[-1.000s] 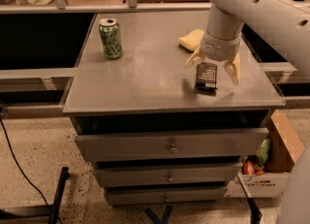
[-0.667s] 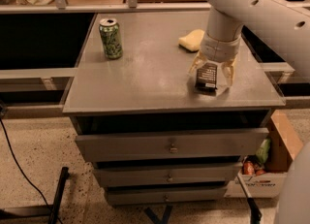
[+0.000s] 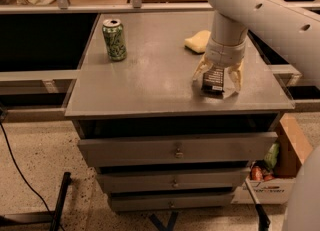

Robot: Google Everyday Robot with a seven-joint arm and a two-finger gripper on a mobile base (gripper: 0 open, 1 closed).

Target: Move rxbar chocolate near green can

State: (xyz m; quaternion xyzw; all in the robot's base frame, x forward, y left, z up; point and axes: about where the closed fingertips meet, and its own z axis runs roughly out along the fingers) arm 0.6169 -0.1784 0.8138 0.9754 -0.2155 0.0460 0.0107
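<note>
The rxbar chocolate (image 3: 213,81) lies flat on the grey tabletop (image 3: 150,80), near its front right. My gripper (image 3: 218,76) hangs straight down over the bar, with its pale fingers (image 3: 202,69) spread to either side of it and their tips close to the tabletop. The jaws are open and straddle the bar. The green can (image 3: 114,40) stands upright at the table's back left, well apart from the bar and gripper.
A pale yellow sponge (image 3: 197,41) lies just behind the gripper. The cabinet has drawers (image 3: 175,150) below its front edge. A cardboard box with packets (image 3: 272,172) sits on the floor at the right. A black cable (image 3: 20,175) runs along the floor at the left.
The gripper has come down over the bar and its fingers have drawn in closer to the bar's sides. The bar, can and sponge have not moved.
</note>
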